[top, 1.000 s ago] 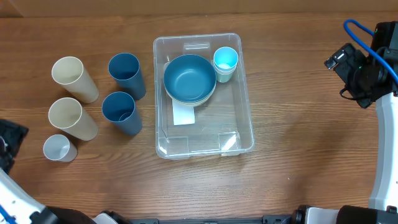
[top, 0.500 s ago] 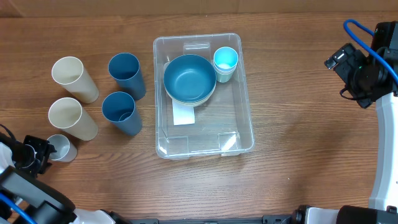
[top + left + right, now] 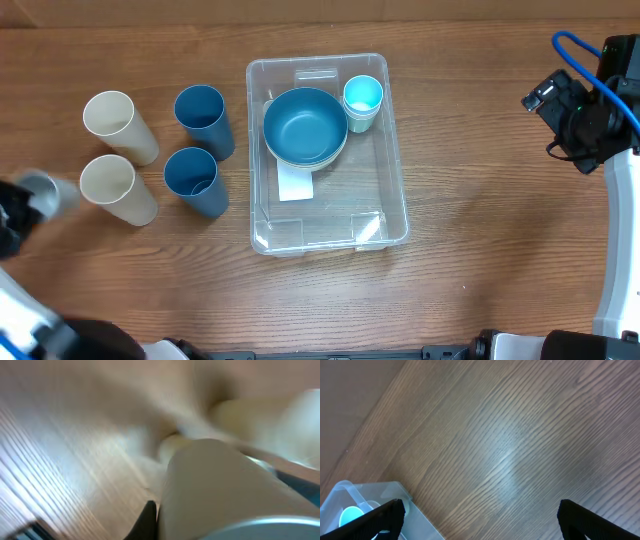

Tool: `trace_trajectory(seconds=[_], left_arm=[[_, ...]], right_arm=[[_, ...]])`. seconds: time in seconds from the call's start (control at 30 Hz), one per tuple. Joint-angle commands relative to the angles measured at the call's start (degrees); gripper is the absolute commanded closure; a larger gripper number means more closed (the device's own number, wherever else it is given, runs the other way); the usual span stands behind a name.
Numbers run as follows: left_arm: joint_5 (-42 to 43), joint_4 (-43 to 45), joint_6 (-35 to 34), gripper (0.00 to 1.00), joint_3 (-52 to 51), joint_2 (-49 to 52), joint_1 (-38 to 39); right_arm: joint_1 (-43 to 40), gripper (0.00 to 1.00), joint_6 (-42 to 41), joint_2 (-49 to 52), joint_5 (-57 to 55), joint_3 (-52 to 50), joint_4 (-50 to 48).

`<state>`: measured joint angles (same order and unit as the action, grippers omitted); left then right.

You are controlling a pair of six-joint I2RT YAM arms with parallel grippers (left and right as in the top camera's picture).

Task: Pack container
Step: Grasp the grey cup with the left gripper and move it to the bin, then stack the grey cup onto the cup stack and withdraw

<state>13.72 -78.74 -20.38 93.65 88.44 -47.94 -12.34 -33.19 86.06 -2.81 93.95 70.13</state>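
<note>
The container [image 3: 398, 170], a clear rectangular bin, sits mid-table holding a blue bowl [image 3: 305, 125], a small light-blue cup [image 3: 363, 97] and a white label [image 3: 296, 185]. At the far left edge my left gripper [image 3: 18, 212] is shut on a small grey-white cup [image 3: 45, 190], lifted and blurred with motion. That cup [image 3: 230, 490] fills the left wrist view, with one black finger [image 3: 149, 521] pressed against its side. My right gripper [image 3: 480, 515] stands open over bare wood right of the container, whose corner [image 3: 370, 497] shows at lower left.
Two tall cream cups [image 3: 118, 125] [image 3: 115, 188] and two tall dark-blue cups [image 3: 203, 120] [image 3: 194, 180] stand left of the container. The right arm [image 3: 585, 115] hangs at the table's right edge.
My left gripper came in from the lower left, shut on the small grey-white cup and carried it up and to the left off its spot. The right arm has not moved.
</note>
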Motion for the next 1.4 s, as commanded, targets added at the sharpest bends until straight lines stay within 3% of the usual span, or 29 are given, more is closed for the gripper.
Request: trace_trajectory(seconds=[0.0,0.1,0.27,0.33,0.43,0.63,0.9,0.93,0.97,1.0,1.07,1.23,1.37], left_arm=[[-0.1,-2.6,3.4,0.96,14.9,-9.1,11.8],[-2.1,0.8,5.3,0.96,20.1,-11.8,30.0],[-9.1,9.7,3.4,0.96,19.1,-7.6,57.8],[-10.1,14.4,5.1,0.96,19.1,-1.7,66.2],[-10.1,21.2,8.9,0.96,19.1,8.0,72.4],[-9.2,30.8,11.6,0.96,19.5,23.5,74.9],[-6.6,32.7,12.7,0.94,19.5,32.2,75.4],[-6.6,33.1,12.7,0.86,19.5,32.5,75.4],[-6.7,34.4,12.7,0.45,19.5,32.7,75.4],[-6.8,34.3,12.7,0.36,20.3,32.5,75.3],[-7.1,31.5,12.6,0.4,23.5,31.8,75.3],[-19.0,10.8,8.5,0.42,41.1,26.0,74.1],[-28.6,-3.6,1.0,0.3,46.8,18.8,69.7]], right_arm=[[0.0,0.0,0.0,-0.4,-0.1,0.2,-0.2],[0.0,0.0,0.0,-0.4,-0.1,0.2,-0.2],[0.0,0.0,0.0,-0.4,-0.1,0.2,-0.2],[0.0,0.0,0.0,-0.4,-0.1,0.2,-0.2],[0.0,0.0,0.0,-0.4,-0.1,0.2,-0.2],[0.0,0.0,0.0,-0.4,-0.1,0.2,-0.2],[0.0,0.0,0.0,-0.4,-0.1,0.2,-0.2],[0.0,0.0,0.0,-0.4,-0.1,0.2,-0.2],[0.0,0.0,0.0,-0.4,-0.1,0.2,-0.2],[0.0,0.0,0.0,-0.4,-0.1,0.2,-0.2],[0.0,0.0,0.0,-0.4,-0.1,0.2,-0.2],[0.0,0.0,0.0,-0.4,-0.1,0.2,-0.2],[0.0,0.0,0.0,-0.4,-0.1,0.2,-0.2]])
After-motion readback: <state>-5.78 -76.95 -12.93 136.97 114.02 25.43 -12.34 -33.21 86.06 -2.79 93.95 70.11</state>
